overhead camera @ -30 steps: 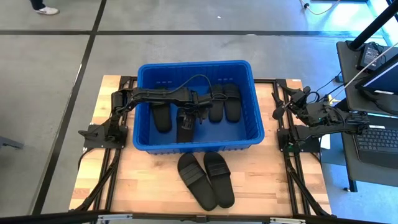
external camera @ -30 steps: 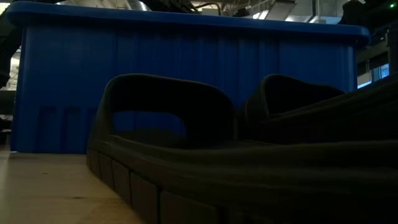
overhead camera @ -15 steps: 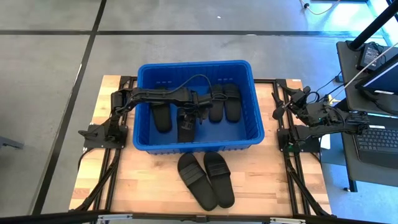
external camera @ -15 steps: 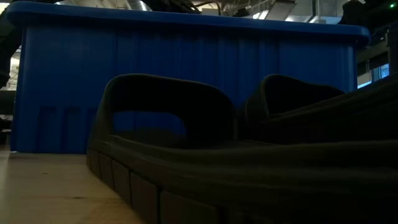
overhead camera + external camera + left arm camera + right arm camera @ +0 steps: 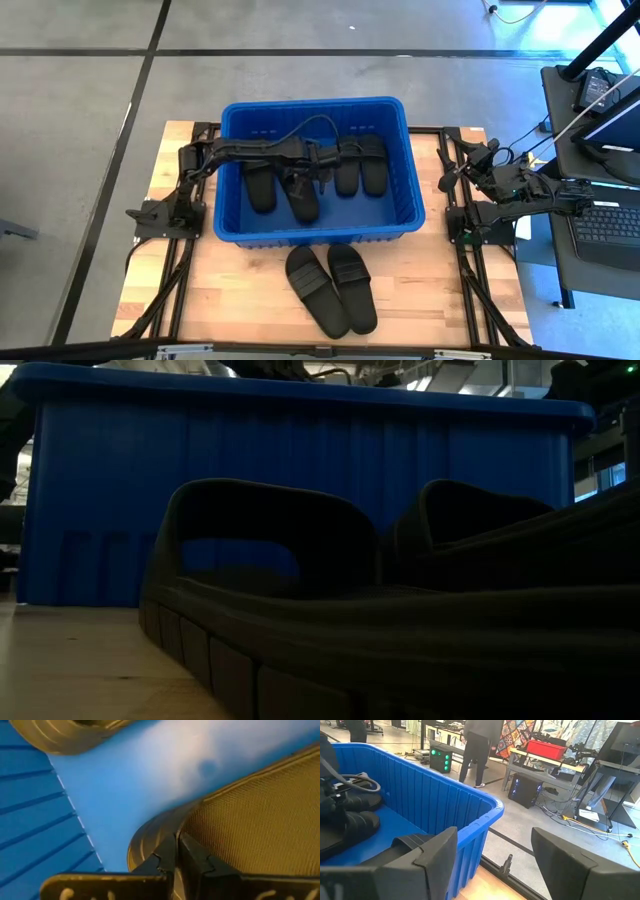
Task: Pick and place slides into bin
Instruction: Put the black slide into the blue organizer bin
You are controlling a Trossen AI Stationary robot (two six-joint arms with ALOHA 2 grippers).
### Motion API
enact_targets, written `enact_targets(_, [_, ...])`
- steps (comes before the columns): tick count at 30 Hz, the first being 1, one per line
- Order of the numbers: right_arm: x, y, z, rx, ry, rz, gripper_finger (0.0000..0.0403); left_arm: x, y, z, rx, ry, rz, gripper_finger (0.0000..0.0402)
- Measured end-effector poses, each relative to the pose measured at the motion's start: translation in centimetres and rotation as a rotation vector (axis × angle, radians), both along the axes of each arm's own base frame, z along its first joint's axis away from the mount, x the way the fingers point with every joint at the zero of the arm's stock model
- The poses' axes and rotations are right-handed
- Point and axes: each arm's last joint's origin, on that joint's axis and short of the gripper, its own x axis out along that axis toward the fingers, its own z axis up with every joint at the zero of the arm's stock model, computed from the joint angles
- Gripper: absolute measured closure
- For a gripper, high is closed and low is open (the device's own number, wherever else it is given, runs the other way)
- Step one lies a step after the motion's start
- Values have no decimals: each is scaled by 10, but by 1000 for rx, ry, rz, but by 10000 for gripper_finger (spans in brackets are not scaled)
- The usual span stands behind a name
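Observation:
The blue bin point(image 5: 232, 215) stands at the table's far middle and holds several black slides point(image 5: 260, 187) point(image 5: 347, 168) point(image 5: 374, 166). One slide point(image 5: 300, 197) lies slanted among them. My left gripper point(image 5: 318, 172) reaches down into the bin, shut, its tips point(image 5: 177, 847) at that slide's rounded end. Two more slides point(image 5: 315, 292) point(image 5: 352, 287) lie side by side, soles down, on the table in front of the bin. My right gripper point(image 5: 490, 865) waits open at the table's right side, pointing at the bin's right wall point(image 5: 445, 790). My left gripper comes steeply from above with shut fingers. Its tips stand at the rim of the slanted slide's rounded end point(image 5: 150, 840). The slide lies flat on the bin's floor. I cannot tell whether the fingertips touch it.
The bin's tall ribbed walls point(image 5: 300, 490) ring the left gripper. Bare wood lies left and right of the two slides point(image 5: 270, 560) in front. A desk with a laptop point(image 5: 605, 225) stands off the table's right edge. A person point(image 5: 477, 750) stands in the room beyond.
The slide under my left gripper looked narrow and lay straight, near to far, in the bin. It now lies flat and slanted, its far end swung toward the bin's left. My left gripper has turned slightly above it.

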Motion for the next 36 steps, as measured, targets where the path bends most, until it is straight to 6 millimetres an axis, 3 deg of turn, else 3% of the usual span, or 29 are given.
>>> enact_targets(13, [0,0,0,0,0,0,147,-4,24,1,25,10,-66,400])
enact_targets(36, [0,0,0,-8,12,1,147,2,11,1,138,128,-285,401])
